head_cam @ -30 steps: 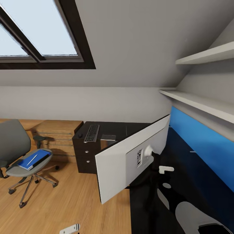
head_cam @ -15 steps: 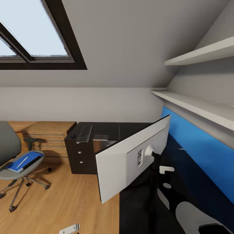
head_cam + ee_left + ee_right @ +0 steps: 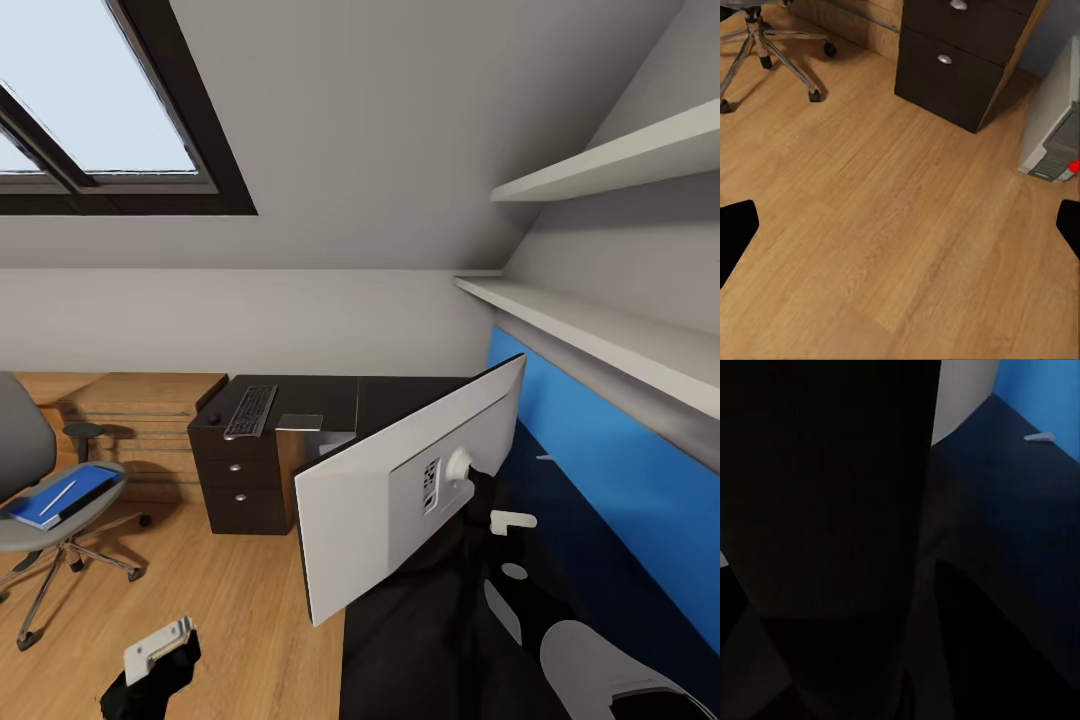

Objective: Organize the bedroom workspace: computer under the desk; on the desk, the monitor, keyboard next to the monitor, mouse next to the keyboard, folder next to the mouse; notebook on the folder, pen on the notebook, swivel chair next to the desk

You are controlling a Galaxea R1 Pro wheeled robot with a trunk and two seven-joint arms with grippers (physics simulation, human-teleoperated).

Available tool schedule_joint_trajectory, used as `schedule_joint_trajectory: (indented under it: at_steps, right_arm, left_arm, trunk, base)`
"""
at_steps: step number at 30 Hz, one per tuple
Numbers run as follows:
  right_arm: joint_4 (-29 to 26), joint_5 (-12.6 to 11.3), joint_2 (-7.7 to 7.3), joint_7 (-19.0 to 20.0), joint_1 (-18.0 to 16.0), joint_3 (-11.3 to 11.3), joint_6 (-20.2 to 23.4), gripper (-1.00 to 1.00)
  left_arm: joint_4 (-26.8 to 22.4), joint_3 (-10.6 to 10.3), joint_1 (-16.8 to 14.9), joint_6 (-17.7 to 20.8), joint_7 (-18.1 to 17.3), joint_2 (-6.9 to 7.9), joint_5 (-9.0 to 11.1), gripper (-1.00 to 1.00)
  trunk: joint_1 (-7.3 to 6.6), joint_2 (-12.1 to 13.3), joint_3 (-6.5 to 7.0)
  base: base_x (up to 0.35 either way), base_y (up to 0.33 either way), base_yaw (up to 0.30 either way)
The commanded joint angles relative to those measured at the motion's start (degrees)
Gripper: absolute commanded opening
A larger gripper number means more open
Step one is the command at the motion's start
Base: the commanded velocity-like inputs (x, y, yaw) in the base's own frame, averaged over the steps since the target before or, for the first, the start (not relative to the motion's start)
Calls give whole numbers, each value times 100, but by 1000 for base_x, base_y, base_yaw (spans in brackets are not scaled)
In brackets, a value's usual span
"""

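the monitor (image 3: pixel 400 500) is in the air over the desk (image 3: pixel 420 640), white back toward the head camera, held at its stand by the right gripper (image 3: pixel 480 500); its fingers' state i cannot tell. at ten o'clock from it the keyboard (image 3: pixel 250 410) lies on the desk's far end. at nine o'clock, the folder (image 3: pixel 60 495) rests on the swivel chair (image 3: pixel 40 510). the left gripper (image 3: pixel 160 650) has its fingers spread over the floor (image 3: pixel 885 225), the computer (image 3: pixel 1054 142) near.
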Motion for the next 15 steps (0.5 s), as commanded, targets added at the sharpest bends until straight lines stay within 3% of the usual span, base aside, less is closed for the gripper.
schedule_joint_trajectory:
  at_steps: [1, 5, 9, 15]
  right_arm:
    - [-3, -56, -5, -37, -7, 80, -32, -100]
    - [-3, -52, -5, -45, -7, 80, -32, -100]
    - [2, -50, -5, -47, -7, 80, -32, -100]
    - [5, -50, -5, -48, -7, 80, -32, -100]
  left_arm:
    - [-191, 100, 0, 170, 20, -3, 46, 100]
    - [-609, 454, 0, 499, 31, -10, 137, 100]
    - [-734, 555, 0, 566, 36, -38, 286, 100]
    - [-752, 578, 0, 578, 11, -40, 317, 100]
  trunk:
    - [2, -8, -8]
    - [2, -8, -8]
    - [2, -8, -8]
    - [2, -8, -8]
  base:
    - [0, -2, 0]
    - [0, 0, 0]
    - [0, 0, 0]
    - [0, -3, 0]
